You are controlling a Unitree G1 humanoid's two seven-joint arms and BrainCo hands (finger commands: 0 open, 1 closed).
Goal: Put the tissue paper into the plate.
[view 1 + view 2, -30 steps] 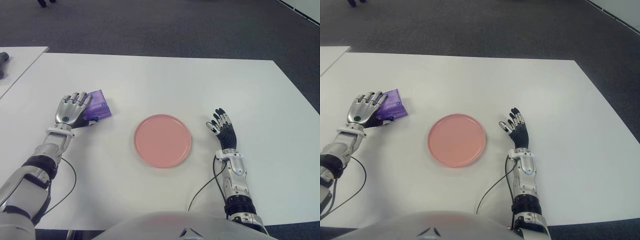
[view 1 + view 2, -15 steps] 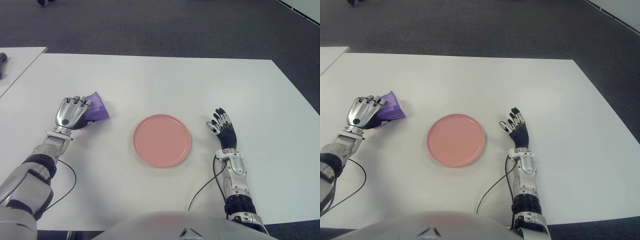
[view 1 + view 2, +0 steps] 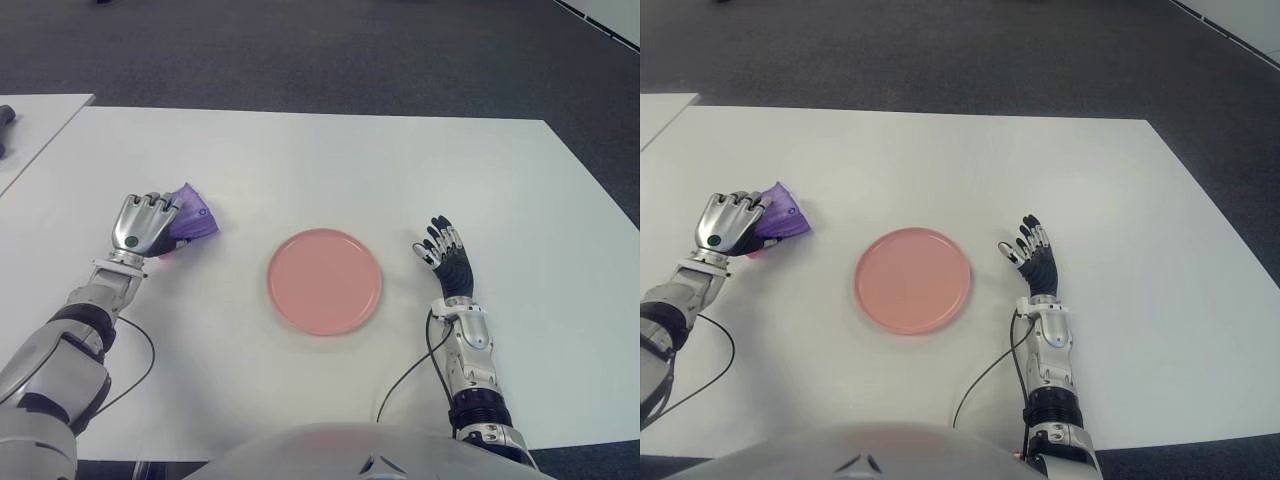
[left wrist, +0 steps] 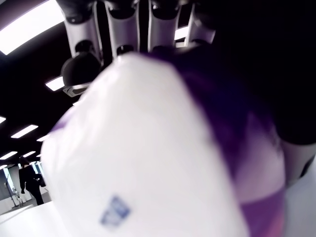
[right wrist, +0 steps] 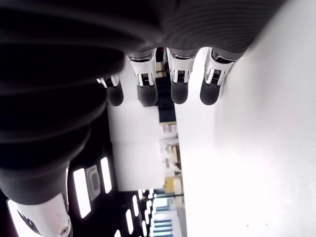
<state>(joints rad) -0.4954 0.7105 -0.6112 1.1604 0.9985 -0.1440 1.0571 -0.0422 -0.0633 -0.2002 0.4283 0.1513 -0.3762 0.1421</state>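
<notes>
A purple pack of tissue paper (image 3: 190, 219) is at the left of the white table (image 3: 330, 160), with my left hand (image 3: 148, 224) curled around it. Up close, the pack (image 4: 163, 148) fills the left wrist view, white and purple, with the fingers (image 4: 118, 24) wrapped over its far side. The round pink plate (image 3: 324, 281) stands in the middle of the table, to the right of the pack and apart from it. My right hand (image 3: 445, 258) shows to the right of the plate, fingers spread and holding nothing.
A second white table (image 3: 30, 125) stands off to the far left with a dark object (image 3: 6, 115) on it. Black cables (image 3: 405, 375) trail from both wrists across the near part of the table. Dark carpet lies beyond the far edge.
My left hand's fingers have curled from flat over the pack to closed around it, and the pack has tipped up slightly. The right hand has not moved.
</notes>
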